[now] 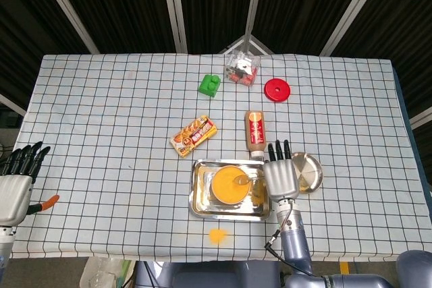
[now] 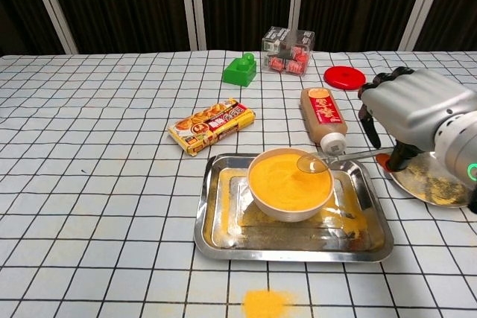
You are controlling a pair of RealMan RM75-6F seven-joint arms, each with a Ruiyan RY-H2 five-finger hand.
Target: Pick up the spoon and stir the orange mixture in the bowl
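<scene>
A white bowl (image 1: 226, 187) (image 2: 289, 184) full of orange mixture sits in a steel tray (image 1: 200, 202) (image 2: 223, 236) near the table's front edge. A metal spoon (image 1: 241, 181) (image 2: 314, 163) rests with its scoop on the mixture at the bowl's right rim, its handle running right into my right hand (image 1: 280, 177) (image 2: 414, 113). That hand pinches the handle end at the tray's right side while its other fingers point away from me. My left hand (image 1: 17, 173) hovers at the far left table edge, fingers straight and holding nothing, seen only in the head view.
A sauce bottle (image 1: 255, 129) (image 2: 322, 113) lies just behind the tray. A round steel plate (image 1: 309, 172) (image 2: 432, 180) with orange crumbs lies under the right hand. A snack pack (image 1: 194, 135), green block (image 1: 210, 85), clear box (image 1: 241, 69) and red lid (image 1: 277, 90) stand farther back. Orange powder (image 2: 267, 303) is spilled in front.
</scene>
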